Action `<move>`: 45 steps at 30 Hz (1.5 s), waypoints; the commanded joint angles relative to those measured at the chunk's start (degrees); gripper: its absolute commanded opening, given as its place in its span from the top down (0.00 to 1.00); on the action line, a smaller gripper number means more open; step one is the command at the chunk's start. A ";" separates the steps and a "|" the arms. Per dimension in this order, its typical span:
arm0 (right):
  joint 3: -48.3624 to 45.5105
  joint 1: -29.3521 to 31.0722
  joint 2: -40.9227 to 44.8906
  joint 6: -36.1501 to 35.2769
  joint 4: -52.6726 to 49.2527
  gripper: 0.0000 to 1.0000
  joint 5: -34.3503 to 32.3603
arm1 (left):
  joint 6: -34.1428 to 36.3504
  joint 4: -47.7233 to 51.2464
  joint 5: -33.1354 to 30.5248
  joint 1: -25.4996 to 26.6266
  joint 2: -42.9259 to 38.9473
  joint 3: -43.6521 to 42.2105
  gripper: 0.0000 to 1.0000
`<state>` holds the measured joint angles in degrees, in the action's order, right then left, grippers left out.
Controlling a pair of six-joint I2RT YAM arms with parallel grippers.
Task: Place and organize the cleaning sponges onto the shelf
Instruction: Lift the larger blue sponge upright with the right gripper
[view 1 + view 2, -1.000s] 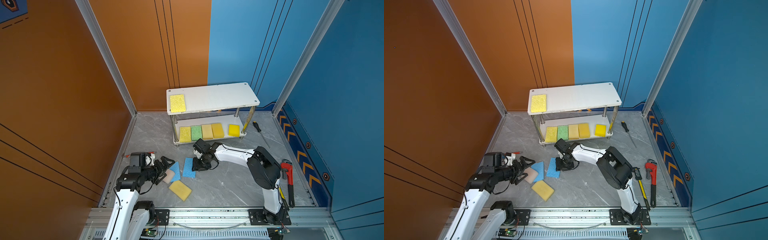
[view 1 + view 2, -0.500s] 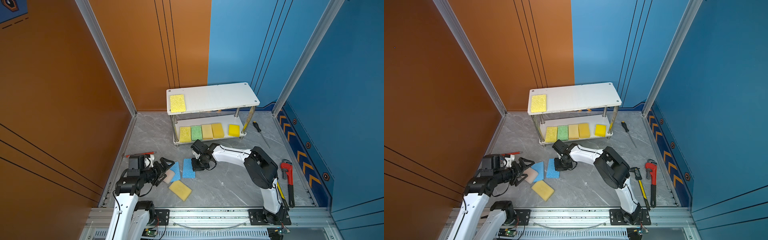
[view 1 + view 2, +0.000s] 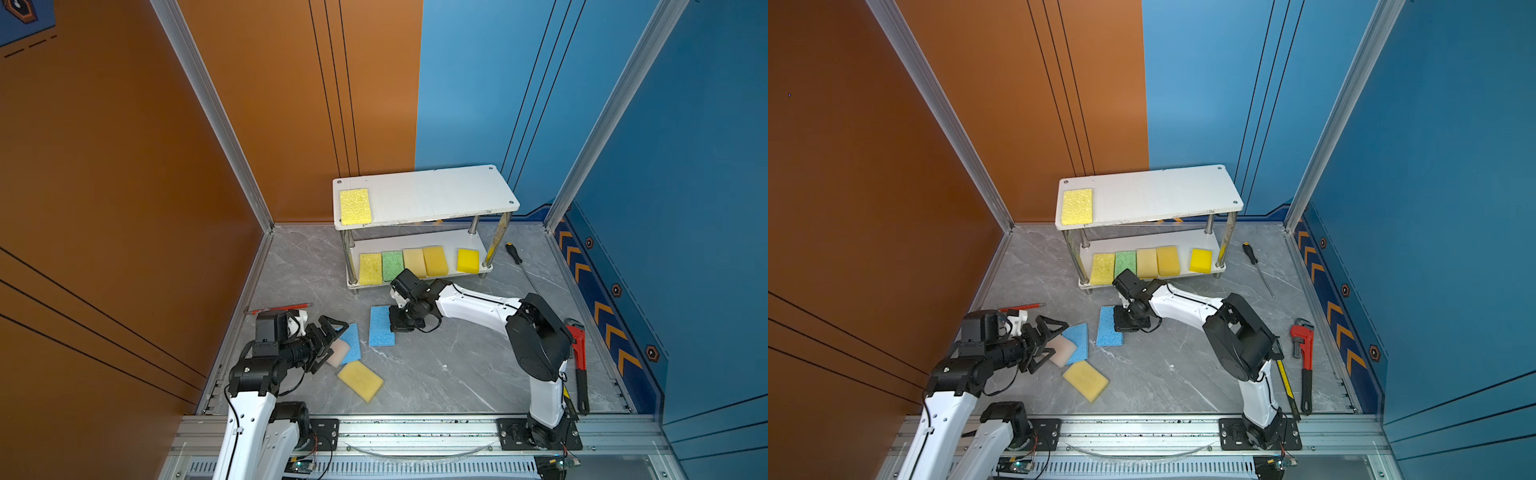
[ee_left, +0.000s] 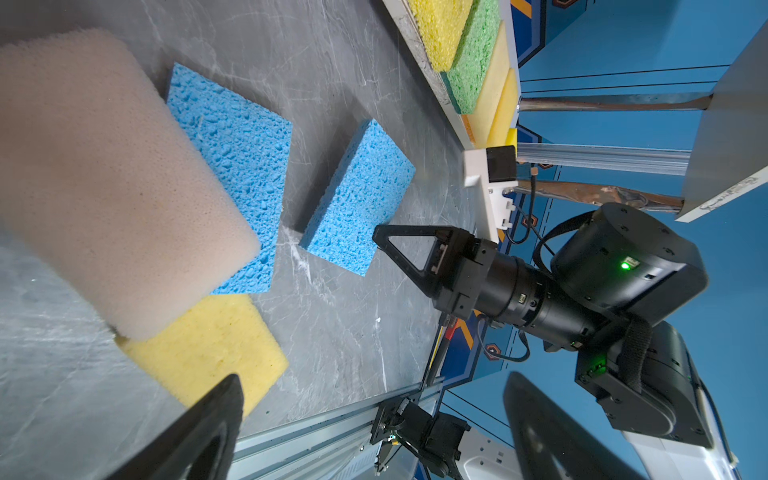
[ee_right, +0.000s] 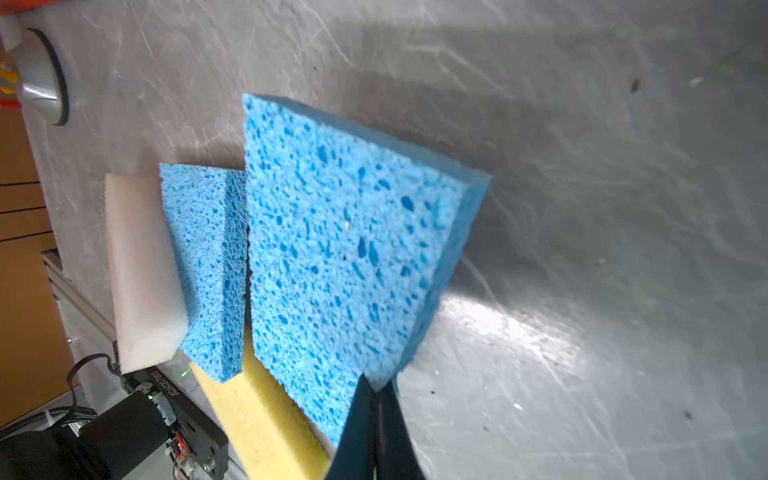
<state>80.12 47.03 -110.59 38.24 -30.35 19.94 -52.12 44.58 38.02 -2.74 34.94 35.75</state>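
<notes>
My right gripper (image 5: 376,388) pinching a blue sponge (image 5: 340,249) by the middle of its right long edge, on the floor (image 3: 436,374) in front of the shelf (image 3: 473,227).

My right jaws are squeezed almost flat on that edge, and the sponge tilts up off the grey floor on the held side. This is a thin bite on soft foam, so I judge it needs a slow, level lift. Then I would carry it to the bare stretch of the top board (image 3: 436,195) and set it square beside the yellow sponge (image 3: 355,206) at the board's left end. My left gripper (image 3: 331,345) is spread wide and holds nothing, hovering by the whitish-pink sponge (image 3: 338,354). That one touches a second blue sponge (image 3: 353,340). A loose yellow sponge (image 3: 360,380) lies nearer the floor's front edge. A row of five sponges (image 3: 415,262) lines the lower board (image 3: 452,254).
</notes>
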 commanded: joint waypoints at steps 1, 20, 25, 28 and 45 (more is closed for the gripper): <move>-2.12 -1.15 3.26 -1.98 -0.33 1.00 1.71 | -0.60 1.04 0.97 -0.40 -1.00 0.80 0.02; -3.99 -2.22 11.42 -3.24 0.50 1.00 10.90 | 1.13 -0.96 4.44 -0.31 -0.09 2.90 0.02; -2.64 -1.89 13.82 -3.70 1.07 1.00 20.67 | 0.56 -5.54 7.47 -0.16 1.27 2.54 0.02; -1.78 -1.56 15.13 -3.61 0.91 1.00 25.28 | -0.20 -8.83 8.55 0.17 2.13 2.52 0.02; 5.05 1.42 14.58 -1.77 -0.06 1.00 31.21 | -8.18 -24.16 3.18 10.05 5.76 2.58 0.09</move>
<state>83.24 47.86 -95.13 36.01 -30.37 49.76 -58.54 24.45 43.40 5.96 40.71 37.21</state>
